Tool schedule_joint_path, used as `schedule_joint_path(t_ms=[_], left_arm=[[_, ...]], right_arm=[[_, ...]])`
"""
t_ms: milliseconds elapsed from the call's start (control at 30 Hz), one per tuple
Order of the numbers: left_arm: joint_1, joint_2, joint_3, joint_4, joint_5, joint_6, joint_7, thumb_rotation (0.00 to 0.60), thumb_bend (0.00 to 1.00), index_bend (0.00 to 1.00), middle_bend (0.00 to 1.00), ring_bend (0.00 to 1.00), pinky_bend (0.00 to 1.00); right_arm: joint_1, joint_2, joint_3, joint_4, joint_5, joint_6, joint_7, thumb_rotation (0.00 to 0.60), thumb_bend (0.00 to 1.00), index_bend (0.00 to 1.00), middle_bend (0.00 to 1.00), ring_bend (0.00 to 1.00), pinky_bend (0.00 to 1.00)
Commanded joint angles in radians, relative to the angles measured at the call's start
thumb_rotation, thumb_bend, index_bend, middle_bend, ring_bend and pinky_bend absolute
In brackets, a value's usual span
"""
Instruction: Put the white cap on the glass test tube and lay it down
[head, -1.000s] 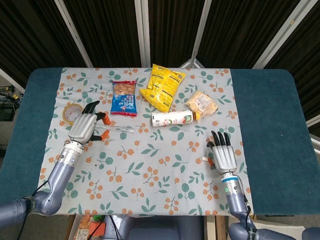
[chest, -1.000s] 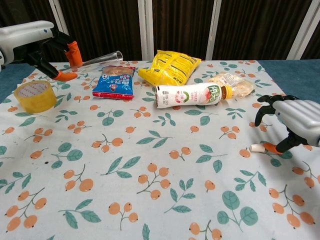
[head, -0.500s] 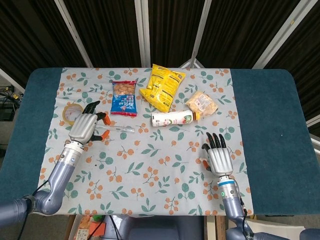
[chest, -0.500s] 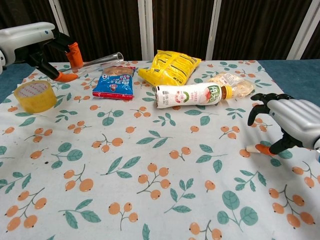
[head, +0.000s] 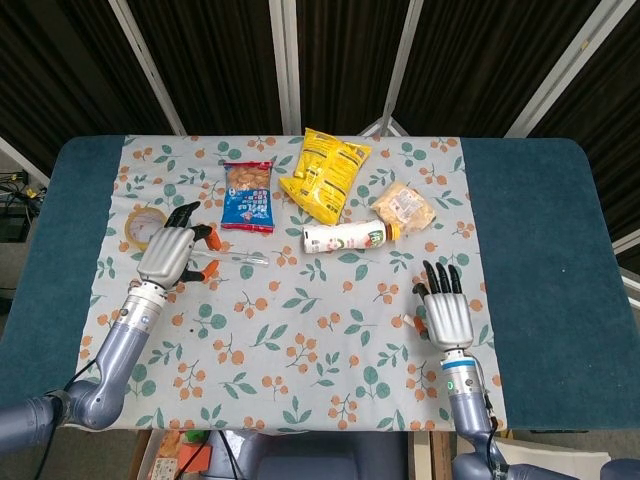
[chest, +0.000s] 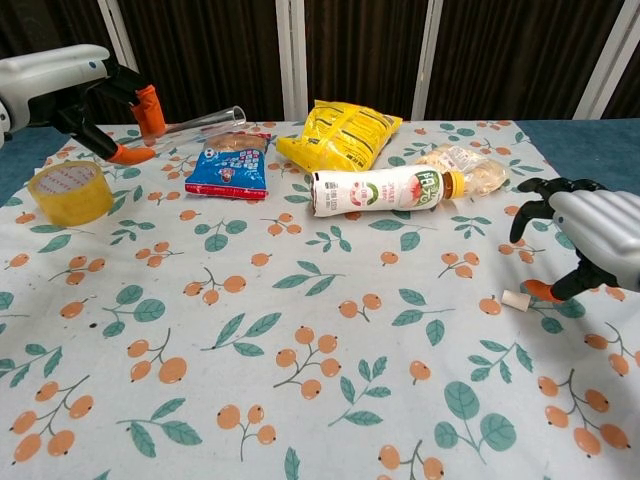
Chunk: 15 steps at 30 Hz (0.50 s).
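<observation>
On the tablecloth (chest: 300, 400), the tape roll (chest: 68, 192) lies far left of the bottle (chest: 375, 190).

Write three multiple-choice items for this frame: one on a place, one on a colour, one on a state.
1. Where is the white cap?
A. on the tablecloth by the right hand
B. on the test tube
C. beside the tape roll

2. What colour is the crisp bag?
A. blue
B. yellow
C. green

3. What is the left hand doing?
A. lying flat and empty
B. pressing the bottle
C. holding the test tube off the cloth

Answers: 1 A, the cap lies loose next to the right hand. 2 B, it is bright yellow. 3 C, the test tube juts from its fingers in the chest view.
</observation>
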Motion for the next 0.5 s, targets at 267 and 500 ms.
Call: schedule_joint_path(t_ms=[267, 500], left_arm=[[0.002, -0.001, 0.003, 0.004, 0.003, 0.001, -0.006, 0.6, 0.51, 0.7, 0.46, 0.05, 0.0], [0.002, 0.008, 0.003, 0.009, 0.007, -0.004, -0.014, 0.6, 0.51, 0.7, 0.46, 0.05, 0.0]], right_arm=[[-0.021, -0.053, -0.011, -0.05, 0.05, 0.021, -0.074, 0.6, 0.32, 0.4, 0.1, 0.0, 0.0], [-0.02, -0.072, 0.003, -0.015, 0.093, 0.009, -0.096, 0.6, 0.32, 0.36, 0.1, 0.0, 0.0]])
